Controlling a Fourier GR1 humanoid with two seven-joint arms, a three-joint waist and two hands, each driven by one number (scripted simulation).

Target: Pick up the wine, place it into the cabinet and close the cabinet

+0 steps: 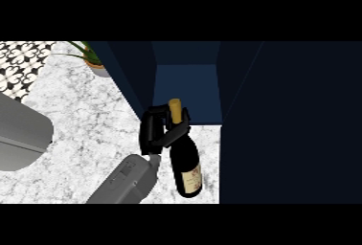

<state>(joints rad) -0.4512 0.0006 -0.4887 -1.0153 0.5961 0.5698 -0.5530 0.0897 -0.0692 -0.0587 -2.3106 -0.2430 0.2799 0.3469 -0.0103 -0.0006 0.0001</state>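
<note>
Wine bottle [185,162], dark glass with gold-capped neck and pale label, held before the open cabinet [187,91] above the marble table [78,124], neck pointing inward; one hand [157,130], seemingly the left, fingers curled round its neck; potted plant [92,60] behind.

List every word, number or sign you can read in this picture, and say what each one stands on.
Nothing can be read.
Wine bottle: its cream label bears dark and reddish marks, too blurred to read.
No other text shows.
</note>
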